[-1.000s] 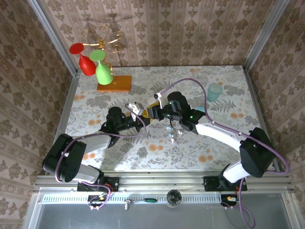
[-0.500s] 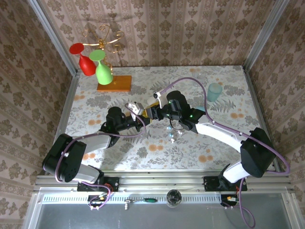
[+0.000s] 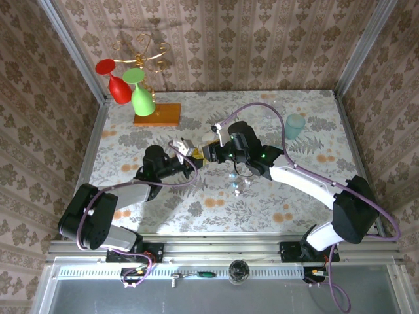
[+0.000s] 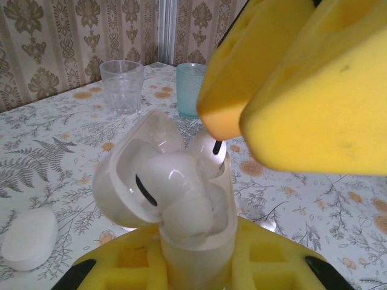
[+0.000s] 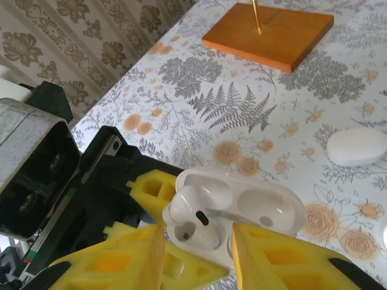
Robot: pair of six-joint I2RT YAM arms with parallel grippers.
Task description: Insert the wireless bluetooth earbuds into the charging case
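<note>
Left fingers [image 4: 121, 269] are clenching the open charging case [image 5: 242, 208] over the desk's [image 3: 294, 118] middle. Right fingers [image 5: 121, 260], spread empty, are hovering above a tilted earbud [image 5: 187, 208], risking jamming it if pushing askew.

glossy plastic charging case [image 5: 266, 211] (matt foam pads [image 5: 115, 260] on right end effector [image 5: 196, 237])

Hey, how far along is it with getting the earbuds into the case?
Done: the small white oval charging case is open, clamped in the left gripper, with two white earbuds in it, perhaps not fully seated. In hand: the open right gripper hovers above one earbud. Left: make sure both earbuds are fully seated.
</note>
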